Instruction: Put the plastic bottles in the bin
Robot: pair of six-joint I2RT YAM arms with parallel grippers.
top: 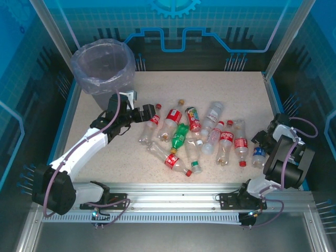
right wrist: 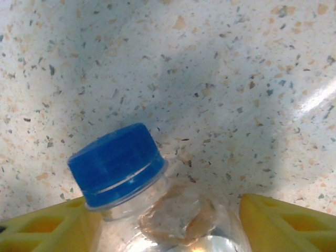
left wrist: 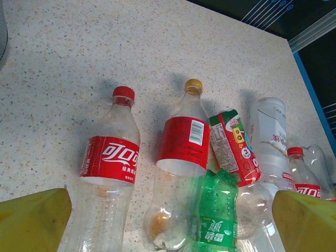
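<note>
Several plastic bottles lie scattered across the middle of the speckled table. The grey bin, lined with a clear bag, stands at the back left. My left gripper hangs open just left of the pile. Between its yellow fingers the left wrist view shows a red-capped cola bottle, a gold-capped bottle and a green bottle. My right gripper is down over a blue-capped bottle at the pile's right end. Its fingers flank the bottle's neck and shoulder; a firm grip is unclear.
Blue side walls and metal posts fence the table. The bin sits close behind the left arm's wrist. More bottles with red labels lie just left of the right gripper.
</note>
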